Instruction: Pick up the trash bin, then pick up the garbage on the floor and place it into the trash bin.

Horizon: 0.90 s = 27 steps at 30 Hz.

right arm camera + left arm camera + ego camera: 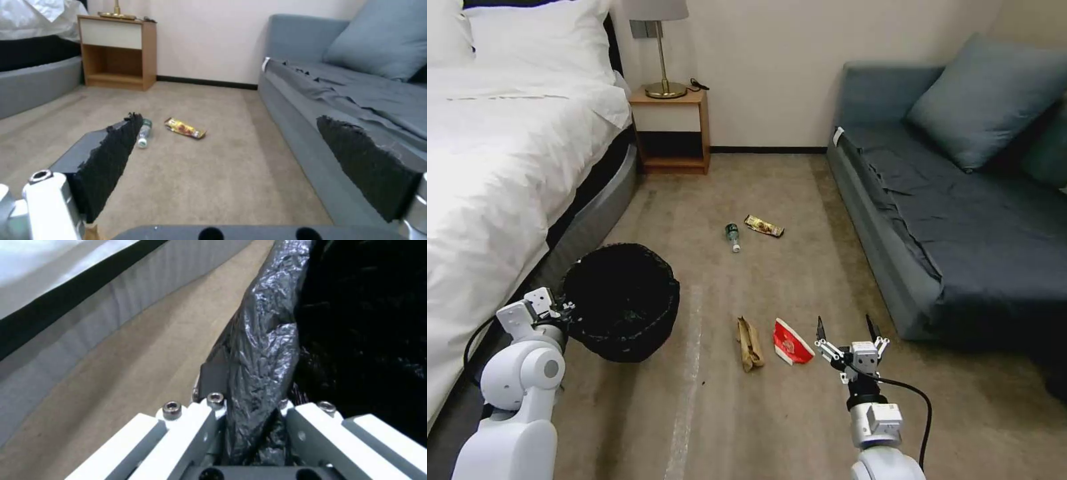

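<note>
Left hand [564, 310] pinching trash bin [622, 301] rim beside bed [507, 147]. Right hand [847, 331] spread, empty, just beside red-and-white carton [790, 342] on carpet [727, 413].

White-sheeted bed [500, 147] along the left, wooden nightstand [670, 130] with brass lamp [662, 50] against the back wall, grey-blue sofa [960, 220] with cushion [987, 97] on the right.

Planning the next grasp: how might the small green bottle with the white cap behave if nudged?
The small green bottle with the white cap lies on its side on the beige carpet, so it would probably roll. It looks small, so likely light. Its smooth round body may slip between fingers.
</note>
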Motion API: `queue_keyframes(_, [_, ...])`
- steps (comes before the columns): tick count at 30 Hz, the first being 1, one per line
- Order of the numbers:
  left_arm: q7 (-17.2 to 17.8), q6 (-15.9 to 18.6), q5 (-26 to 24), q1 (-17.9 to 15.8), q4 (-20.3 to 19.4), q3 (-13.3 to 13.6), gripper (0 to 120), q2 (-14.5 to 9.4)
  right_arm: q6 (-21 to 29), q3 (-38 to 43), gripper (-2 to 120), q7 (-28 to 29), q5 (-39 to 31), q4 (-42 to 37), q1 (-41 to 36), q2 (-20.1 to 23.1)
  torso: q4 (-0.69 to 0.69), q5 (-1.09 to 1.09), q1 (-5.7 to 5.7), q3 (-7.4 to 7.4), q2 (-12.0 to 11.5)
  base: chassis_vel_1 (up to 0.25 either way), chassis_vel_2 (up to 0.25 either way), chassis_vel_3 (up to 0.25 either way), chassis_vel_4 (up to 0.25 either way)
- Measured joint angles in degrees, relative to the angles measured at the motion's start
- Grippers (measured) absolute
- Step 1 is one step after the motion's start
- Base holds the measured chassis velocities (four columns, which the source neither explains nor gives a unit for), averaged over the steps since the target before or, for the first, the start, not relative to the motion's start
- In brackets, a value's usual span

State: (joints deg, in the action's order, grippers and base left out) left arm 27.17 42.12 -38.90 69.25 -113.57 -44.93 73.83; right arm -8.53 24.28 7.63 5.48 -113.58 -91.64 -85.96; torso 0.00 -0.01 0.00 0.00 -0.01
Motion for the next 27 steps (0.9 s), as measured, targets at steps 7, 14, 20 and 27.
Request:
queue_keyframes(7, [-0.09, 0.02, -0.04, -0.60, 0.43, 0.34, 3, -0.03, 1.24, -0.09, 100, -0.76, -0.59, 1.02, 2.27, 2.63, 0.00, 0.01, 0.00, 0.00, 0.00, -0.099, 0.097, 0.085, -0.091])
queue_keyframes(14, [-0.21, 0.02, -0.08, -1.34, 0.96, 1.11, 3, -0.20, 10.09, -3.09, 100, -1.57, -8.15, 6.23, 9.14, 8.50, 0.00, 0.02, 0.00, 0.00, 0.00, 0.000, 0.000, 0.000, 0.000])
queue_keyframes(20, [-0.23, 0.02, -0.03, -0.74, 0.78, 0.98, 3, 0.00, 15.08, -7.60, 100, -3.16, -14.59, 13.59, 14.91, 12.57, 0.00, 0.02, 0.00, 0.00, 0.00, 0.000, 0.000, 0.000, 0.000])
queue_keyframes(27, [-0.17, 0.03, 1.03, 0.96, -0.69, 0.17, 3, 1.70, 15.04, -18.95, 100, -4.91, -20.75, 29.96, 25.31, 21.44, 0.01, 0.02, 0.00, 0.00, 0.00, 0.000, 0.000, 0.000, 0.000])
